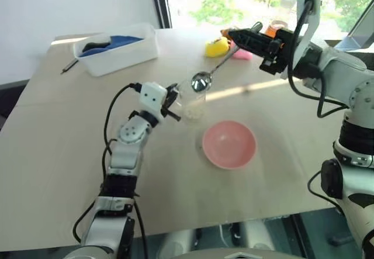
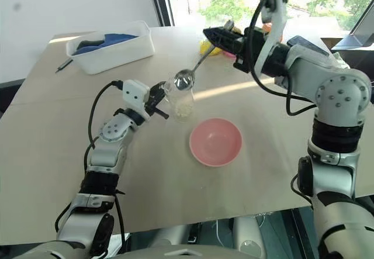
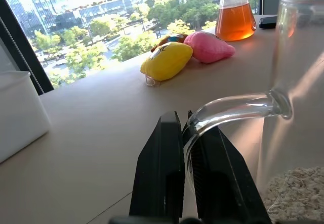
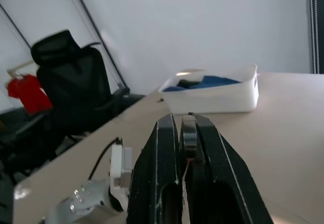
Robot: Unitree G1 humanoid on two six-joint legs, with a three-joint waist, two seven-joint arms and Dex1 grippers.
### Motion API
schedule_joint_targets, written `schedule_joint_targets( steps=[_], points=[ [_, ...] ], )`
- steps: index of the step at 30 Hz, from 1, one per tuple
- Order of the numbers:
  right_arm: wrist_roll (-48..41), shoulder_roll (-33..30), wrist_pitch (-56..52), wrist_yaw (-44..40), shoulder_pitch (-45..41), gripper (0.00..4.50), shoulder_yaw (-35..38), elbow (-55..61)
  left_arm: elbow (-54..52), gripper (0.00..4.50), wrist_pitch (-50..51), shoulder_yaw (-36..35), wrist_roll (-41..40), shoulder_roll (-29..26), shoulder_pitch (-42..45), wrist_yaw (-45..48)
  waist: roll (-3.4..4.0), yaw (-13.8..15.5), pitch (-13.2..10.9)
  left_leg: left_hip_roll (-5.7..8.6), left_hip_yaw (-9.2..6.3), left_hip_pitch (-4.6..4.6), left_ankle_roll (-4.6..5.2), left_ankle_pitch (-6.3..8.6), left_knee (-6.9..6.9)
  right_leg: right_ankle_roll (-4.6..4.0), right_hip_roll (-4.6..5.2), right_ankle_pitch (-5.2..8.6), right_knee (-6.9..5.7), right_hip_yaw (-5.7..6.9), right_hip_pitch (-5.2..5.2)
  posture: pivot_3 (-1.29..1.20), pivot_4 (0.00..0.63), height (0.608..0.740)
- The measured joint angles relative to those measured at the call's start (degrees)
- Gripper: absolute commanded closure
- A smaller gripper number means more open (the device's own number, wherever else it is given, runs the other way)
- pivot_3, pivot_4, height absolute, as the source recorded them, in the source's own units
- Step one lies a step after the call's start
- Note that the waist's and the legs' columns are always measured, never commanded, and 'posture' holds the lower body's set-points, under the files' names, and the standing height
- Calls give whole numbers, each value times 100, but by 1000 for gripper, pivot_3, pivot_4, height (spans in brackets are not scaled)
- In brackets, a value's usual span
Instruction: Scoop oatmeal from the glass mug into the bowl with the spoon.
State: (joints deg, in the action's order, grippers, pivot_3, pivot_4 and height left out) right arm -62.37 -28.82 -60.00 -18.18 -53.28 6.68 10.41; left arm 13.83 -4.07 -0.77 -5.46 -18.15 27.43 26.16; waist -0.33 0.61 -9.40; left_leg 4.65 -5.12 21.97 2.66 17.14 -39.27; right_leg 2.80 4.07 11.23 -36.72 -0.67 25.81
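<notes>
**A:** On the counter [image 1: 70,171], how far along does the scooping look?

**B:** Early, I'd say. The pink bowl [image 1: 229,144] sits bare near the counter's middle, with no flakes in it that I can make out. The oatmeal [image 3: 298,191] lies as a pale heap at the bottom of the glass mug [image 2: 180,100], which stands just beside the bowl on the robot's left.

**A:** Is the mug steadied?

**B:** Yes. The left tool [image 3: 188,148] is closed tight on the mug's clear handle; the wrist view shows the glass loop pinched between its two black fingers.

**A:** And the spoon?

**B:** The right tool [image 1: 236,35] is clamped shut on the end of the spoon [image 1: 211,73], gripping the thin handle. The spoon slants down from that grip so its small oval end hangs at the mug's rim, right over the opening. It looks shiny and empty.

**A:** So what's done and what's left?

**B:** Both grasps are made, and the spoon is lined up above the mug. Judging by the empty bowl, nothing has been moved across. Left to do: dip into the flakes, lift a spoonful out, carry it the short way over to the bowl and tip it, likely several times.
</notes>
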Motion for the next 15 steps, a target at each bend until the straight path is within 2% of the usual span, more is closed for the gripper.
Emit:
schedule_joint_targets(
  steps=[5, 15],
  points=[
    [848, -140, 300, -614, 156, 4500, -663, -3, 302, 4366, -314, 231, 198, 58, 206, 126, 0, 3, 0, -1, -1, -2, -1, 0, -5, 0, 1, 0, -8, -4, 0, 0, 150, 740],
    [1870, 171, 286, -905, 236, 4500, -1449, -208, 558, 4366, -531, 452, 441, 52, 534, 291, 0, -2, 0, 0, -3, 0, -1, -1, -5, 0, 1, 0, -7, -3, 1, 0, 150, 740]
  ],
)
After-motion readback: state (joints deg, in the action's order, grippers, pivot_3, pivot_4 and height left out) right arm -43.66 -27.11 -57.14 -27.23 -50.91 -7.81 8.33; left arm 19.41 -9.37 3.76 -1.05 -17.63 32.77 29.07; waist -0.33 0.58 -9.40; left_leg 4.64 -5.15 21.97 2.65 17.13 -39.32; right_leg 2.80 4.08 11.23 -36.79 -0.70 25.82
